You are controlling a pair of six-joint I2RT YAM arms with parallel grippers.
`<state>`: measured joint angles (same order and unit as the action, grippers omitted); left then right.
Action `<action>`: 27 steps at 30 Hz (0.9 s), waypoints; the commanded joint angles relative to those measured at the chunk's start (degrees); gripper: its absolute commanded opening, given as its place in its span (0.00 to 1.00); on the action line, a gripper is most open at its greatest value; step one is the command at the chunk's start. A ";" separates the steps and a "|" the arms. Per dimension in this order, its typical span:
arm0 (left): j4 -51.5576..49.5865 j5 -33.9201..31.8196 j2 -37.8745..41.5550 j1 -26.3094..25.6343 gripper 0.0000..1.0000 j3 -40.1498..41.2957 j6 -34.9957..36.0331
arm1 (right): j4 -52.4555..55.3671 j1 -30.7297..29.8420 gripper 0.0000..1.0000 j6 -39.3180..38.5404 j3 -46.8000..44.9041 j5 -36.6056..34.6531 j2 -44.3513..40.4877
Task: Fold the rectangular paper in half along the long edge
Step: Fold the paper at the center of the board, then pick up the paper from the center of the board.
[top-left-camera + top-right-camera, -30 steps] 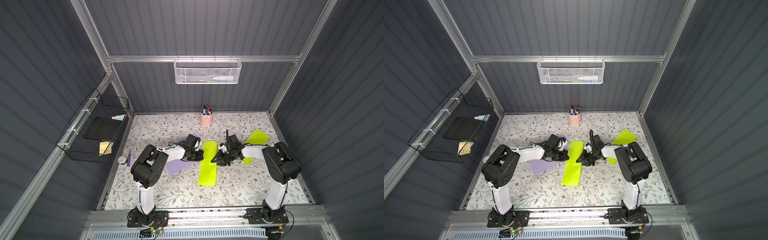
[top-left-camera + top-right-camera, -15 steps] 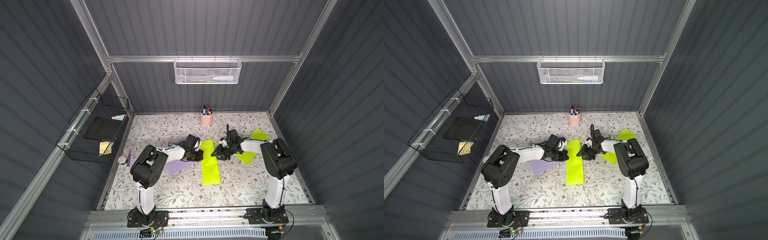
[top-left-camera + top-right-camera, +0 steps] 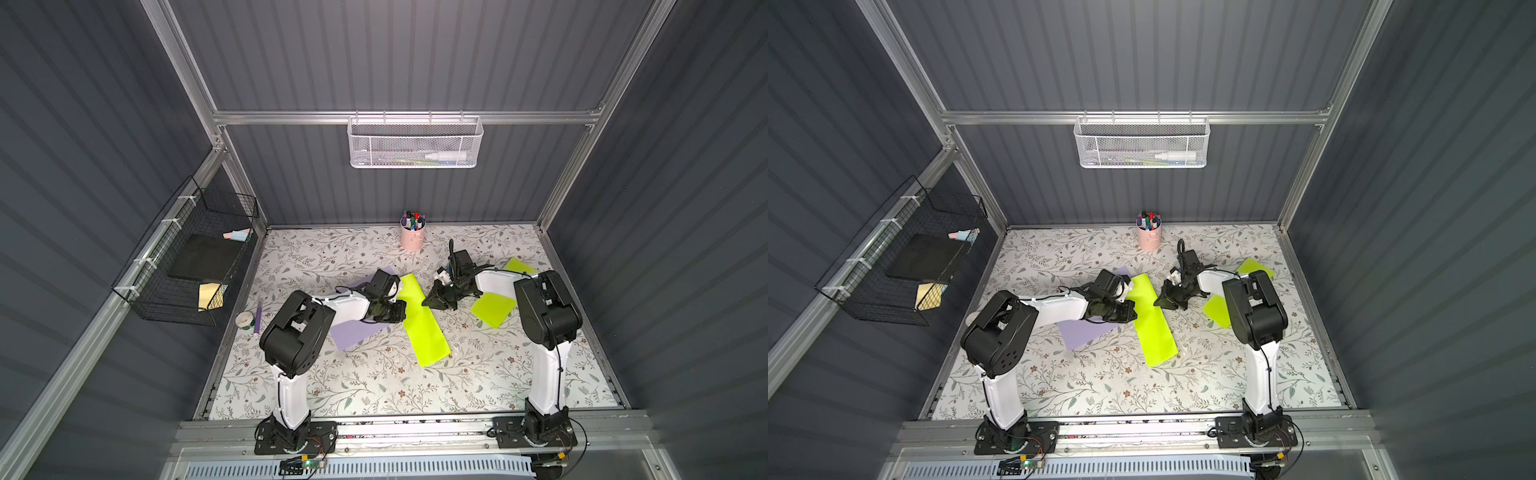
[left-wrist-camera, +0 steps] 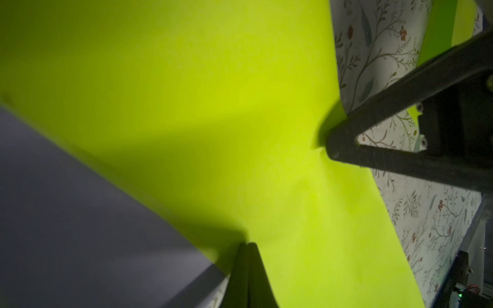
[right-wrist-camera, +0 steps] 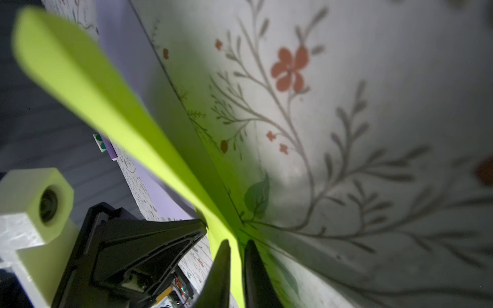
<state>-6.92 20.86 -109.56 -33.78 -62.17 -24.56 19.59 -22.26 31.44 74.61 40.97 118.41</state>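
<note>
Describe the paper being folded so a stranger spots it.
On the flowered table, the left gripper and right gripper both touch one lime strip. It is narrower than the purple sheet beside it; the other lime sheet lies under the right arm.

Lime-yellow and lavender papers on a flower-printed tabletop, inside a dark grey booth.

The long paper strip is plain, bright lime-yellow, and so is a second sheet. A third sheet is plain pale lavender. The tabletop is white, printed with grey-green leafy sprigs and small rust-red flowers. A pale pink cup holds markers with red, blue, purple and black caps. Both arms, left and right, are white with black joints. One wire basket is white mesh and another is black. The ribbed walls are dark slate grey.
</note>
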 commanded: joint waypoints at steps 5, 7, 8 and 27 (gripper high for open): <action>-9.43 -5.62 -2.38 0.12 0.00 3.54 1.45 | 3.39 0.20 0.29 -2.17 1.77 1.60 1.40; -9.40 -5.58 -2.57 0.12 0.00 3.50 1.42 | 4.19 0.20 0.30 -2.87 0.54 1.75 0.11; -9.36 -5.58 -2.66 0.12 0.00 3.54 1.42 | 4.15 0.24 0.30 -3.09 -0.28 1.66 -0.61; -9.34 -4.66 -3.84 0.12 0.00 2.66 1.57 | -3.17 -1.46 0.12 -0.02 -13.54 2.45 -6.22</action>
<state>-6.92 20.86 -109.56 -33.78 -62.17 -24.56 17.34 -23.22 30.98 60.55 43.48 111.37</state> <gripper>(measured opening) 0.056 0.124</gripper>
